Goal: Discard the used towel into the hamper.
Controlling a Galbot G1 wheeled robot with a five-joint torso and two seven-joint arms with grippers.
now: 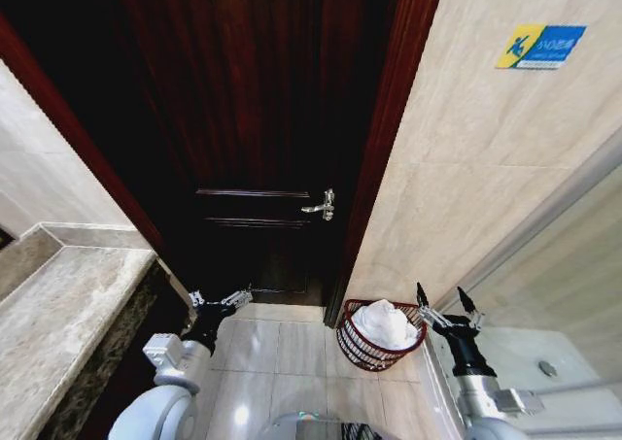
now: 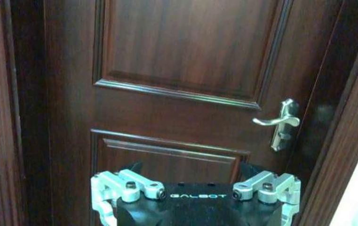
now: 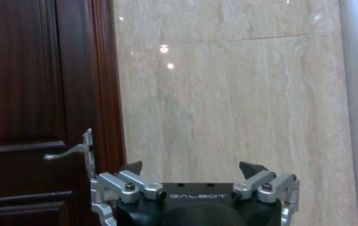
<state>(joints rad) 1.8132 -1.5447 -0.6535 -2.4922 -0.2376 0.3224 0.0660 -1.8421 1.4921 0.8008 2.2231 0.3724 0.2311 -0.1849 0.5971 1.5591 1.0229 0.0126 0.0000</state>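
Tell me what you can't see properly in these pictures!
- Hamper: the head view shows a white towel heaped inside, covering its bottom.
- Blue and yellow wall sign: its writing is too small to read in the head view.
- Left end effector, open: in the left wrist view the frame edge cuts off its base.
- Right end effector, open: likewise cut off in the right wrist view.
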